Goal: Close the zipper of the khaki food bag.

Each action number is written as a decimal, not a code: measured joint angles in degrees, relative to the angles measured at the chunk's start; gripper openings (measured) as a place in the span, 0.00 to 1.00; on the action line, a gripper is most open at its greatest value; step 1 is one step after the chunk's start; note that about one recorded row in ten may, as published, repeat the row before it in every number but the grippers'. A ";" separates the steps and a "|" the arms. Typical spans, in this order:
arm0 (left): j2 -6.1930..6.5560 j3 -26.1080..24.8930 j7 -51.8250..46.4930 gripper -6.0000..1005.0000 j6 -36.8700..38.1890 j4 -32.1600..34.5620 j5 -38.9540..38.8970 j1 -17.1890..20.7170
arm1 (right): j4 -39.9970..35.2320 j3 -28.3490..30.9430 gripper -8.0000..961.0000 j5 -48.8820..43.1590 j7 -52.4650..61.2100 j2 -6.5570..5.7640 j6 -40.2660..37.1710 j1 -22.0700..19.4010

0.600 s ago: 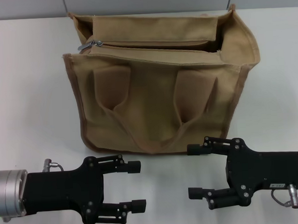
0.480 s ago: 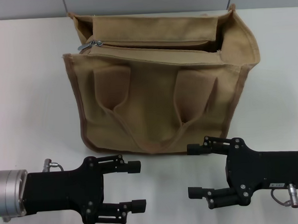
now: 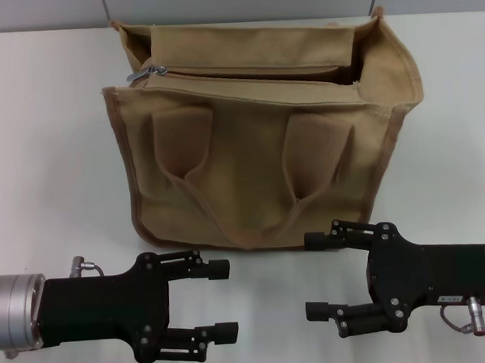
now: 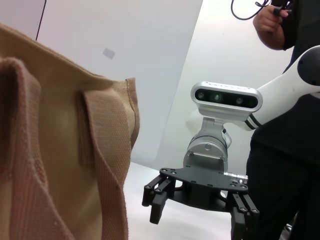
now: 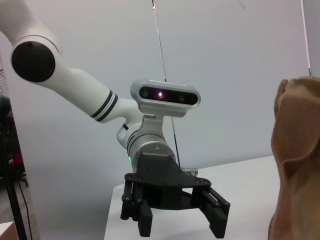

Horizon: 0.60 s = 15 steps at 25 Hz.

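The khaki food bag (image 3: pixel 257 140) stands upright on the white table (image 3: pixel 45 143), in the middle of the scene toward the far side. Its near face shows one looped fabric handle (image 3: pixel 227 194) hanging down flat against the canvas. Darker piping runs along the bag's edges.

The zipper (image 3: pixel 245 70) runs left to right across the bag's top. Its silver pull tab (image 3: pixel 146 72) sits at the far-left end of the track. A gap shows along the top toward the right end, between the track and the far panel.

The left end effector (image 3: pixel 220 301) is at the near left, above the table and just in front of the bag's lower edge, apart from the fabric. Its fingers are spread wide and point toward the right, holding nothing.

The right end effector (image 3: pixel 315 276) is at the near right, also just in front of the bag and clear of it. Its fingers are spread wide and point toward the left, facing the left unit across a gap. It holds nothing.

In the left wrist view, the bag's canvas and a handle strap fill the near side, with the right end effector farther off. A person (image 4: pixel 287 130) in dark clothing stands behind that arm.
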 joint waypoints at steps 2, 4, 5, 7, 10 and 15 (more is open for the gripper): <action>0.00 -0.21 0.00 0.78 0.03 0.00 -0.01 0.06 | 0.00 0.00 0.86 0.00 0.00 0.00 0.05 -0.01; 0.00 -0.55 0.00 0.78 0.07 0.00 -0.01 0.15 | 0.00 0.00 0.86 0.00 0.00 0.00 0.29 -0.05; 0.00 -0.76 0.00 0.78 0.15 0.00 -0.01 0.22 | 0.02 0.00 0.86 0.00 0.00 0.00 0.40 -0.07; -0.01 -1.08 0.01 0.78 0.74 0.00 -0.08 0.29 | 0.11 0.00 0.86 0.00 0.00 0.00 0.50 -0.10; -0.28 -2.97 0.48 0.78 3.20 0.00 -0.25 0.31 | 0.38 0.00 0.86 0.00 0.00 0.00 0.75 -0.11; -1.69 -8.88 1.61 0.78 7.19 -0.02 -0.32 0.35 | 0.44 0.00 0.86 0.00 -0.01 0.00 0.89 -0.17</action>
